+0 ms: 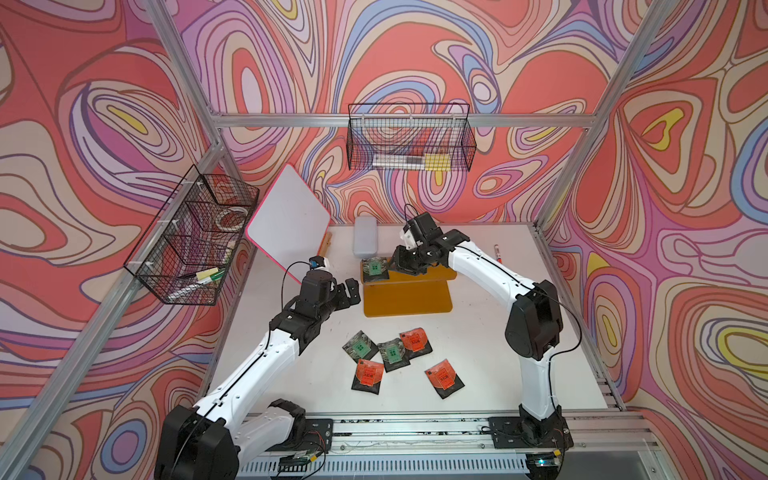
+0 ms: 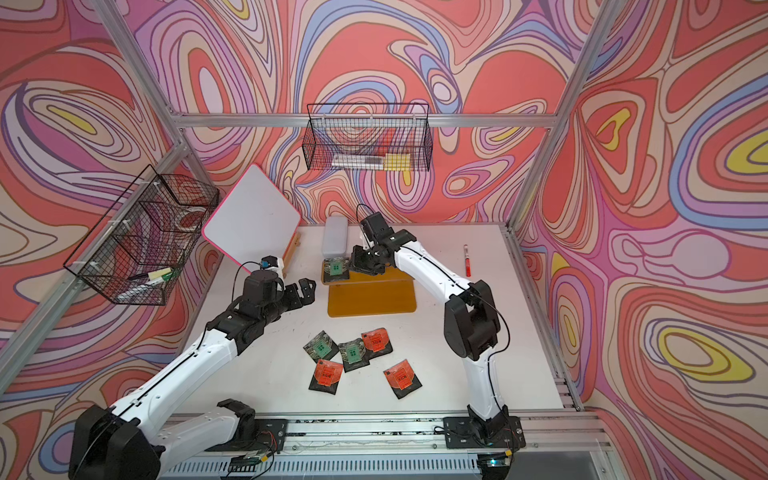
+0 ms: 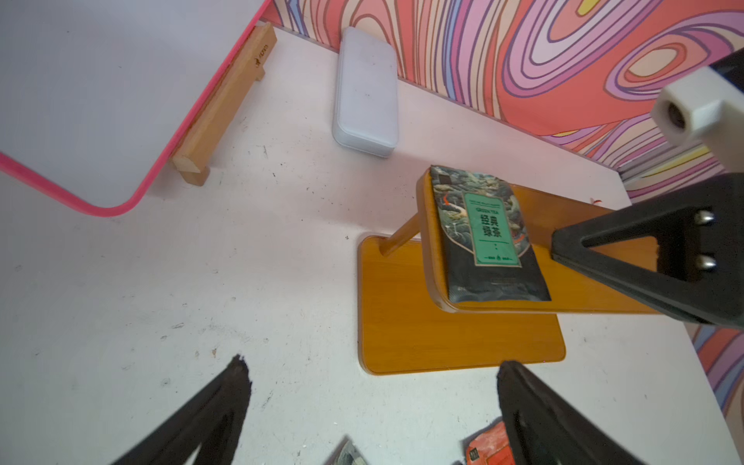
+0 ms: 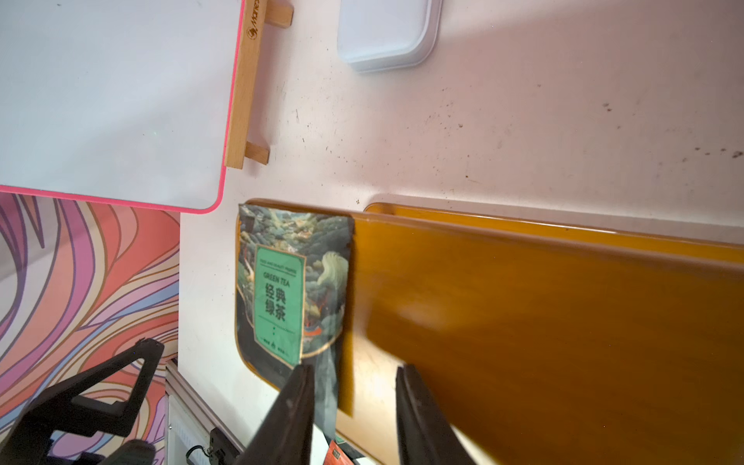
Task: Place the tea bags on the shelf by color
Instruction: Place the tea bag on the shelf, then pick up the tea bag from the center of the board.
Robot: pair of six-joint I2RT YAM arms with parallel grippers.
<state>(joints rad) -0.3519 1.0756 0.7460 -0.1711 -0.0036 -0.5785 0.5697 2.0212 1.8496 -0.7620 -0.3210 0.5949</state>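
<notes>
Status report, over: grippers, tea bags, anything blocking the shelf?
Left gripper open. Right gripper open at green tea bag, upper shelf board. Five tea bags on table. Nothing blocking.

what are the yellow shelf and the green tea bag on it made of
The shelf looks like wood or veneer under glossy mustard lacquer: faint grain, soft reflections. The green tea bag on its upper board seems printed foil or plastic film: slight sheen, flat sealed edges.

In both top views the right pincer [image 1: 402, 266] is hiding part of the upper board of the shelf [image 1: 407, 301]; in the left wrist view the picture's edge is cutting off an orange-red tea bag [image 3: 485, 447]
</notes>
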